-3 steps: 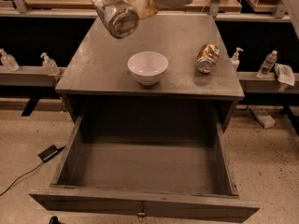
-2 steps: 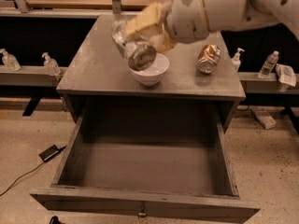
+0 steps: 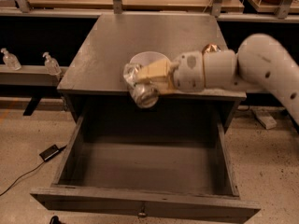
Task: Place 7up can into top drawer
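Observation:
My gripper point(image 3: 140, 84) reaches in from the right and is shut on the 7up can point(image 3: 139, 87), a dented silver can whose shiny end faces the camera. It holds the can in the air at the cabinet's front edge, just above the back of the top drawer point(image 3: 145, 203). The drawer is pulled wide open, dark grey, with a small metal knob on its front panel, and nothing lies inside it.
A white bowl point(image 3: 146, 59) sits on the cabinet top point(image 3: 140, 36) right behind the gripper. An orange-gold can point(image 3: 211, 48) peeks out behind my arm. Clear bottles point(image 3: 51, 63) stand on a shelf at the left. A cable and small device point(image 3: 48, 152) lie on the floor.
My arm has come down and forward with the can, from above the tabletop's back left, past the bowl, to the cabinet's front edge over the open drawer.

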